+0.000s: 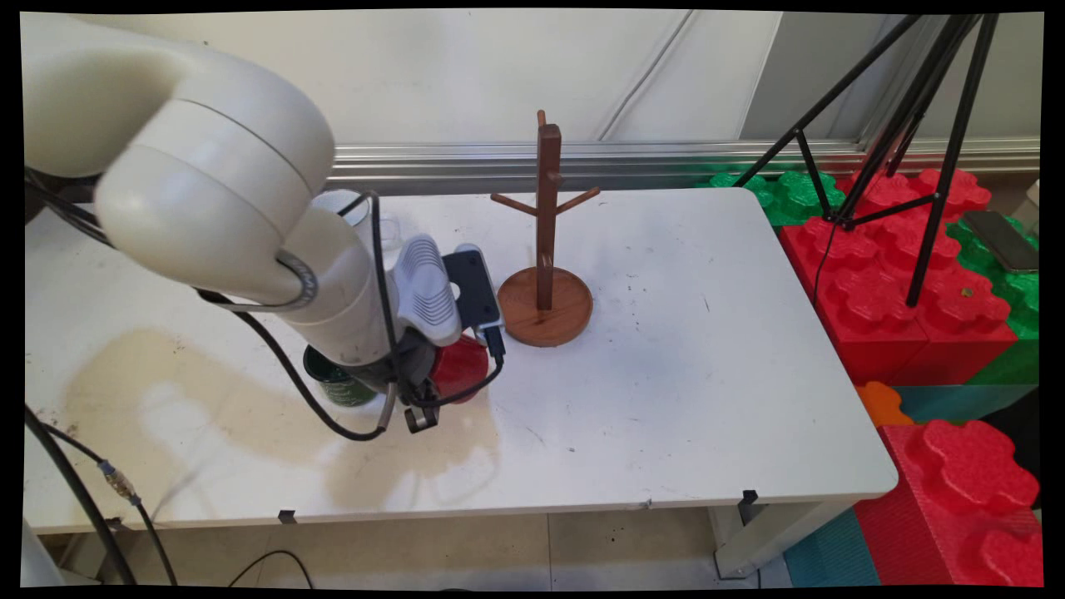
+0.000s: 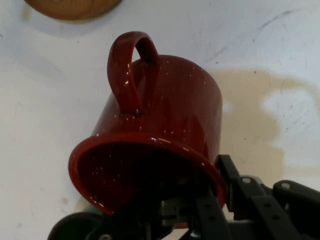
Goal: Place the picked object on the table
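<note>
- Reaching down over the table [image 1: 666,399] in the main view, the gripper [image 1: 420,391] sits at a red mug [image 1: 459,366], with a green cup [image 1: 337,383] just left and a wooden rack [image 1: 546,274] near behind.
- Hand view: fingers [image 2: 240,195] pinch the mug's [image 2: 170,115] rim, one inside, one outside; mug tilted, handle up, the rack's base [image 2: 70,7] beyond.

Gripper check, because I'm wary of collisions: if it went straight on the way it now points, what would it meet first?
The gripper is already on the red mug's rim. Straight on it would likely meet the white table, though depth is unclear.
</note>
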`<state>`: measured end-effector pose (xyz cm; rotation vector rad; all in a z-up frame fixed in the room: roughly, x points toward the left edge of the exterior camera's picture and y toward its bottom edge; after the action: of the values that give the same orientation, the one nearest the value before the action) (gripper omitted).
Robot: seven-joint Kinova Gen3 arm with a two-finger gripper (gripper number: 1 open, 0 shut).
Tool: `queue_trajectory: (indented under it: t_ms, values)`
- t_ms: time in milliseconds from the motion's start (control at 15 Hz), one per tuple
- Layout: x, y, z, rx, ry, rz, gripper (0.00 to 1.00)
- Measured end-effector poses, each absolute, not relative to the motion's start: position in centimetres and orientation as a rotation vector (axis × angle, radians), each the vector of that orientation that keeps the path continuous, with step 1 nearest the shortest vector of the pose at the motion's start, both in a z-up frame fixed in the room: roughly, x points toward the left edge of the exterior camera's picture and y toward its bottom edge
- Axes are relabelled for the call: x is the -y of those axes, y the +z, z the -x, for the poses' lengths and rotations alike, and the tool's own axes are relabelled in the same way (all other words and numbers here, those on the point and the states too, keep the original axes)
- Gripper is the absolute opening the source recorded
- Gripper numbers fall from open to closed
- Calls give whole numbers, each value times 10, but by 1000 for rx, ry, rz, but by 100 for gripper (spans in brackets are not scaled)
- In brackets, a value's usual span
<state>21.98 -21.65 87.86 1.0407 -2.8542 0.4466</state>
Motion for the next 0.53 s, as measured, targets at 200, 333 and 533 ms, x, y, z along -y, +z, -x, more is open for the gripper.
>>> queue_trajectory:
  t_ms: [200, 333, 533]
  values:
    - [219, 873, -217, 2880, 439, -1064, 0]
    - [222, 868, -215, 2893, 433, -1081, 0]
    - [228, 861, -213, 2906, 421, -1102, 0]
